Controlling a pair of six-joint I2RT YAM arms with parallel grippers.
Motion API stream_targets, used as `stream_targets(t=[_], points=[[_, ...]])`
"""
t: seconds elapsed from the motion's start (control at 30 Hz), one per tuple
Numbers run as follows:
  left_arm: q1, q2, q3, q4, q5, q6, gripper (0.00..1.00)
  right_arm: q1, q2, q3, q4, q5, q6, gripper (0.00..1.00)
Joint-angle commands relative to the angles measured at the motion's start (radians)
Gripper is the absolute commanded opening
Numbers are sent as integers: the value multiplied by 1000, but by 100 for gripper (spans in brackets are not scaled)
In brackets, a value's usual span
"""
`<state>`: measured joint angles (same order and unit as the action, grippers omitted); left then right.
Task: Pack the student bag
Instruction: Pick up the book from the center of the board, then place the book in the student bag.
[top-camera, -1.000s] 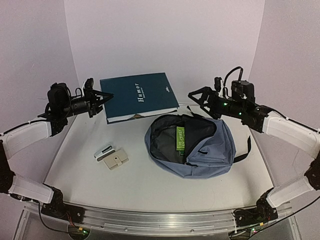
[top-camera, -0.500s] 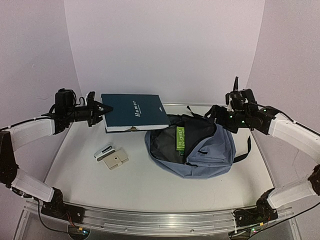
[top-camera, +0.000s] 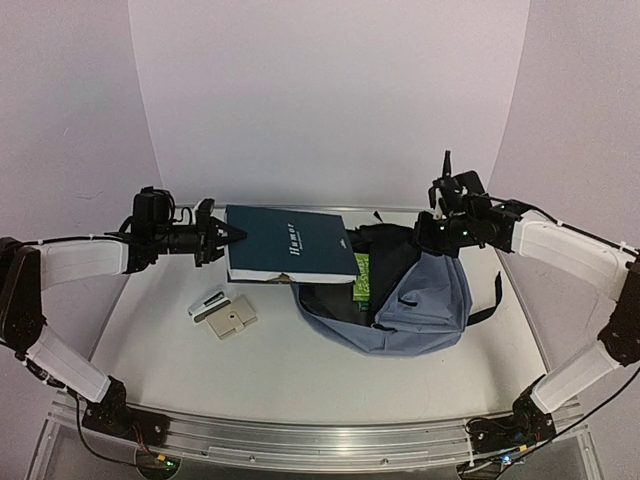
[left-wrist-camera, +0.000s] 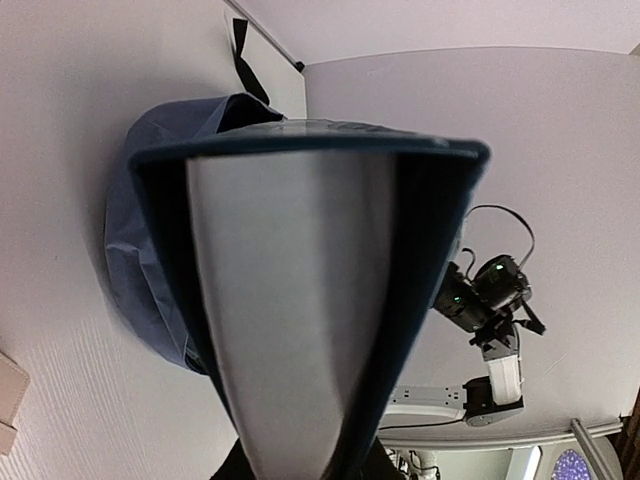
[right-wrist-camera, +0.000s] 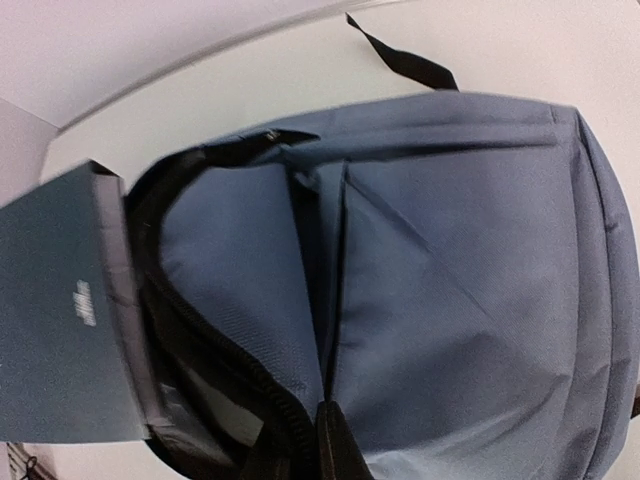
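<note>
Counter (top-camera: 280, 385): beige pouch (top-camera: 232, 320) and small white device (top-camera: 207, 302) touching, left of centre. Student bag (top-camera: 430, 305) right of centre on counter, main compartment unzipped, green packet (top-camera: 362, 282) inside. Right tool (top-camera: 432, 232) pressed together on bag's upper rim, pinching fabric. Left tool (top-camera: 225, 240) clamped on left edge of dark teal book (top-camera: 292, 252); book held level, right end over bag's open mouth.
</note>
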<state>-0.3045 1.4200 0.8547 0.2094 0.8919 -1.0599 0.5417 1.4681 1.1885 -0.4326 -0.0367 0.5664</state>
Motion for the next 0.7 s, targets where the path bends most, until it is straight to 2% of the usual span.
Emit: stream_targets(t=[0.0,0.13,0.47,0.67], points=[[-34,61,14,133,33,-30,18,16,-64,96,45,-50,-10,4],[-64,122,48,181,43,-49,18,40,-76,130,48,-81,-4,0],[-154,306,154,259,39,-84,15,119,-57,205,66,-84,-16,0],[-231,419,268,269,-20,-76,14,146,-22,227,118,-97,-18,0]])
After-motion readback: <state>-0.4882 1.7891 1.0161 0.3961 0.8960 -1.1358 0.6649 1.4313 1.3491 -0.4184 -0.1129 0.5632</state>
